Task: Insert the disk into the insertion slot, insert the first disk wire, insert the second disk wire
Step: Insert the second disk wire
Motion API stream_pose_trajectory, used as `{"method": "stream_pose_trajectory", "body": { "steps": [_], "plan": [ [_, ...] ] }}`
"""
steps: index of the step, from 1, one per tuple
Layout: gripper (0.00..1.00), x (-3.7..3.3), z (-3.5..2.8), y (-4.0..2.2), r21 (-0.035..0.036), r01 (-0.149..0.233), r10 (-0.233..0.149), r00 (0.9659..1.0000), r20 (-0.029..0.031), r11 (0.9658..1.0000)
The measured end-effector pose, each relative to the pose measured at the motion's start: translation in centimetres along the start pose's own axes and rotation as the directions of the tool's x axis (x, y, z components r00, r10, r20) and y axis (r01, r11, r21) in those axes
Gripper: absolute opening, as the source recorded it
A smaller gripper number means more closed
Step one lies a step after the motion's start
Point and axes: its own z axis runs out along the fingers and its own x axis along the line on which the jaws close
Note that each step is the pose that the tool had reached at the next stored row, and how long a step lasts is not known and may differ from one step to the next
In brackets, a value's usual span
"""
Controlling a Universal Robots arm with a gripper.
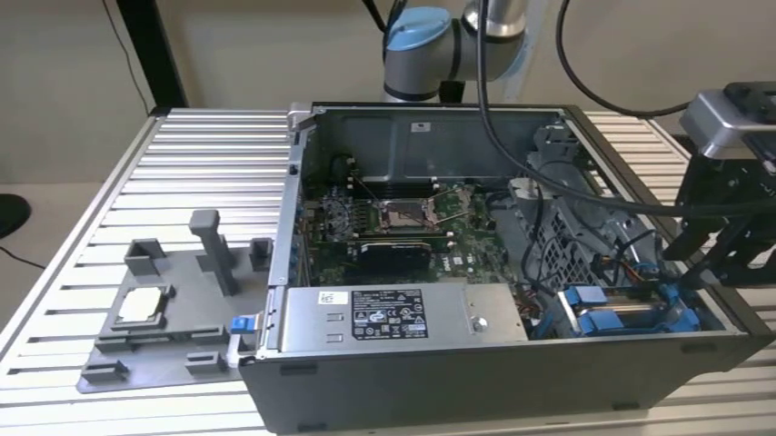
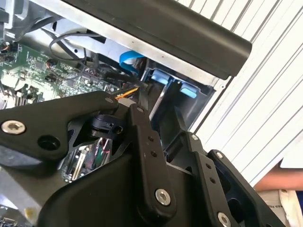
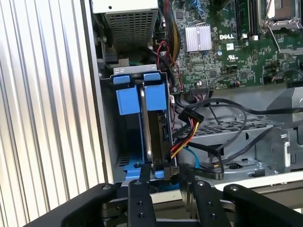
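Observation:
The disk (image 3: 156,137) stands on edge in the insertion slot at the case's front corner, on the exterior view's right. Its blue carrier tabs (image 3: 137,90) are at the end away from me. The disk (image 1: 619,318) lies low between the drive-bay walls. My gripper (image 3: 158,169) straddles the disk's near end, with one black finger (image 3: 143,182) held clear on each side. It hangs over the case's right wall (image 1: 691,277). A black connector on yellow, red and black wires (image 3: 188,115) and a blue cable (image 3: 191,156) hang loose beside the disk.
The open computer case (image 1: 485,381) lies on a ribbed aluminium table (image 1: 182,173). Inside are the motherboard (image 1: 388,218) and a grey labelled power-supply box (image 1: 401,313). A grey fixture plate (image 1: 170,309) sits on the exterior view's left. Black cables (image 1: 582,191) cross the drive cage.

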Motion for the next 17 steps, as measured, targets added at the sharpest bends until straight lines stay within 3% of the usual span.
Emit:
{"method": "stream_pose_trajectory", "body": {
  "steps": [4, 6, 8, 12, 14, 17],
  "plan": [
    [1.00, 0.43, 0.49, -0.57, -0.0039, 0.000, 0.000, 1.0000, 0.0031, 1.0000],
    [1.00, 0.43, 0.63, -0.86, -0.0055, 0.000, 0.001, 0.9999, 0.0118, 1.0000],
    [1.00, 0.43, 0.70, -0.91, -0.0079, -0.002, 0.002, 0.9997, 0.0257, 1.0000],
    [1.00, 0.43, 0.92, -1.04, -0.0245, -0.008, 0.008, 0.9996, 0.0267, 0.9997],
    [1.00, 0.43, 1.09, -1.22, -0.0282, -0.009, 0.010, 0.9996, 0.0275, 0.9996],
    [1.00, 0.43, 1.28, -1.32, -0.0293, -0.011, 0.012, 0.9993, 0.0340, 0.9995]
  ]
}}
